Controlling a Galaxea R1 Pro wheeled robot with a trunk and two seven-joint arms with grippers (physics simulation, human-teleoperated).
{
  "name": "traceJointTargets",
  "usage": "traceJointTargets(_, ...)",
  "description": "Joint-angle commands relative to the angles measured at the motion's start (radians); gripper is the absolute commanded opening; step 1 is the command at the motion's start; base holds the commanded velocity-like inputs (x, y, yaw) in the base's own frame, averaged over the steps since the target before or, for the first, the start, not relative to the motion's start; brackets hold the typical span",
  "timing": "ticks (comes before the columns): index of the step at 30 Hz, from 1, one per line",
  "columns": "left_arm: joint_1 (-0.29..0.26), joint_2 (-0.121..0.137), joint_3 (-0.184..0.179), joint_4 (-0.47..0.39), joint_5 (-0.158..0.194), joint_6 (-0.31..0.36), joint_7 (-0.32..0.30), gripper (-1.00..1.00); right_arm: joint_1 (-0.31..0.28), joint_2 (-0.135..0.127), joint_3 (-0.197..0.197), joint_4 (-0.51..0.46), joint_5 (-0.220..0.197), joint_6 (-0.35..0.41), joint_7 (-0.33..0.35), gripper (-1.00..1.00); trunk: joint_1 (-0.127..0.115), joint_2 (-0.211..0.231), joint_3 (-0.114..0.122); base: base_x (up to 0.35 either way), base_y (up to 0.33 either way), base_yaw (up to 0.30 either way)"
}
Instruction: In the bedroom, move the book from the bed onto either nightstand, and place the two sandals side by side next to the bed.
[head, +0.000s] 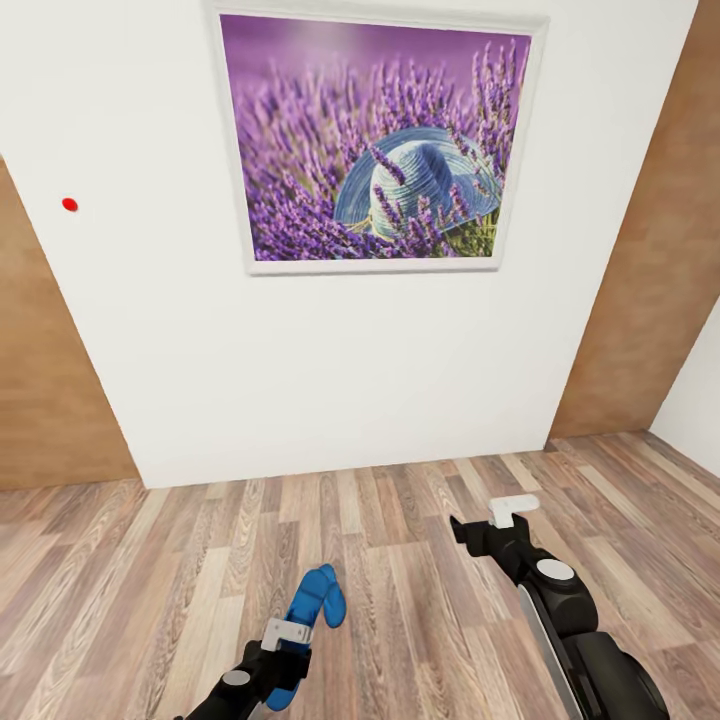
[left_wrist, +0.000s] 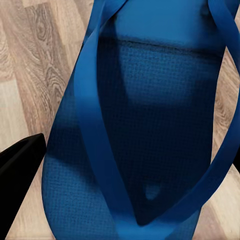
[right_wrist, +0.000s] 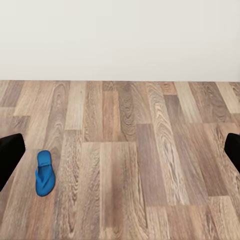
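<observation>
One blue sandal (head: 314, 606) is gripped by the left gripper (head: 288, 634); right gripper (head: 487, 527) is spread, empty; second sandal (right_wrist: 44, 172) is seen flat on floor (head: 420, 600) at its 10 o'clock.

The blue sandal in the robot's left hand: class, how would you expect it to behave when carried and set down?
The sandal looks thin and flat, so probably light. Its slim straps suggest soft, bendy material that may flex in the left hand. Being flat, it should lie still on the wooden floor, like the other sandal.
</observation>
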Motion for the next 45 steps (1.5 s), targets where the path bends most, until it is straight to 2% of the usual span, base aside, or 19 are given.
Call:
traceJointTargets(1, 0.0, 0.0, -0.004, -0.002, -0.002, 0.006, 0.009, -1.0, -0.001, -0.001, 0.0, -0.001, 0.0, 0.005, 0.007, 1.0, 0.0, -0.001, -0.001, 0.0, 0.0, 0.03)
traceJointTargets(12, 0.0, 0.0, -0.005, -0.002, -0.002, 0.006, 0.009, -1.0, -0.001, -0.001, 0.0, -0.001, 0.002, 0.005, 0.007, 1.0, 0.0, -0.001, -0.001, 0.0, 0.0, 0.015)
traceJointTargets(19, 0.0, 0.0, -0.005, -0.002, -0.002, 0.006, 0.009, -1.0, -0.001, 0.0, 0.003, -0.001, 0.002, 0.005, 0.004, 1.0, 0.0, -0.001, -0.001, 0.098, 0.0, 0.178)
traceJointTargets(38, 0.0, 0.0, -0.004, -0.002, -0.002, 0.007, 0.009, -1.0, -0.001, -0.001, 0.011, -0.001, 0.002, 0.005, -0.001, 1.0, 0.0, -0.001, -0.001, 0.293, 0.0, 0.281)
traceJointTargets(45, -0.001, 0.0, -0.005, -0.002, -0.001, 0.004, 0.01, -1.0, -0.001, -0.001, 0.01, -0.002, 0.001, 0.005, 0.008, 1.0, 0.0, -0.001, -0.002, 0.315, 0.0, 0.082)
